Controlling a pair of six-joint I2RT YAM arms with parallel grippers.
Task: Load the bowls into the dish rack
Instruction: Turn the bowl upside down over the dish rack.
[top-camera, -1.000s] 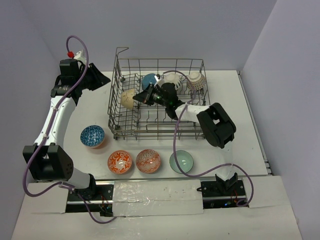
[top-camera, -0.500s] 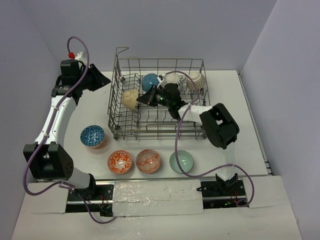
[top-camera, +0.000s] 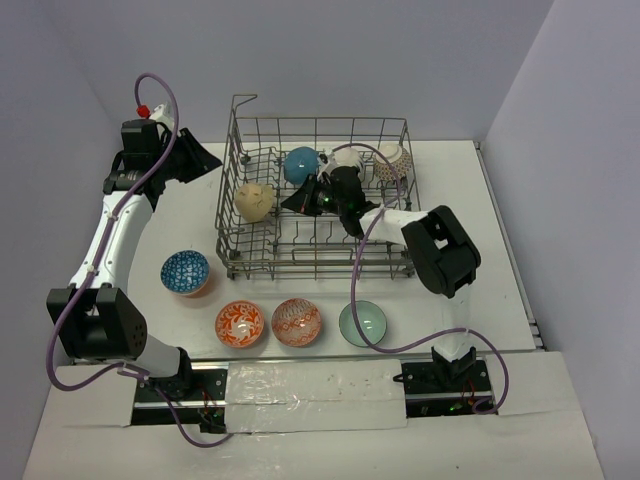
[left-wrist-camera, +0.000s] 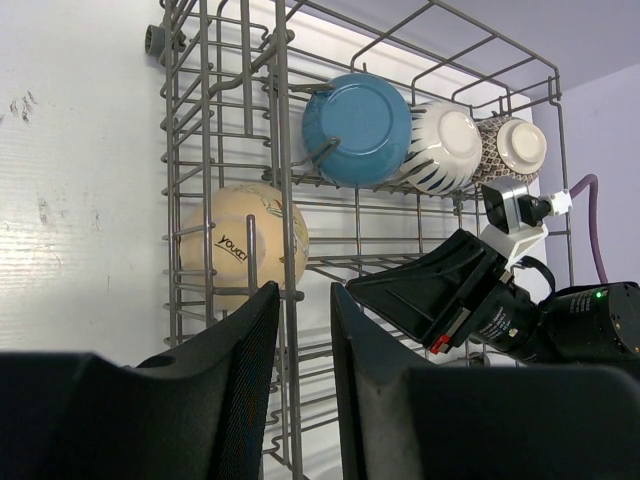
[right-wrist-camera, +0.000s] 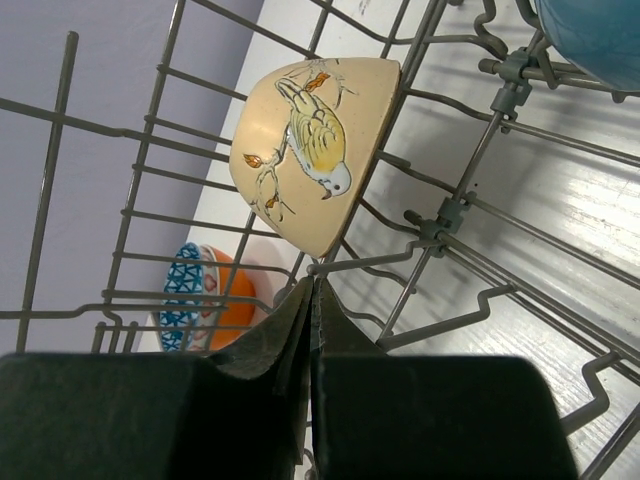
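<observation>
Behind dish rack (left-wrist-camera: 206, 150) wires: tan bowl (left-wrist-camera: 225, 250) partly obsc.

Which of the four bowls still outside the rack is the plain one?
The pale green bowl, rightmost in the front row; the blue-white bowl and two orange-red bowls are patterned.

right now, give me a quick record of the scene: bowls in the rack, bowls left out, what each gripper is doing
in dish rack: tan bird bowl, teal-blue bowl, white striped bowl, brown patterned bowl
on table: blue-white bowl, orange-red bowls, pale green bowl
right gripper: shut, empty, inside the rack near the tan bird bowl
left gripper: open, empty, outside the rack's left side
</observation>
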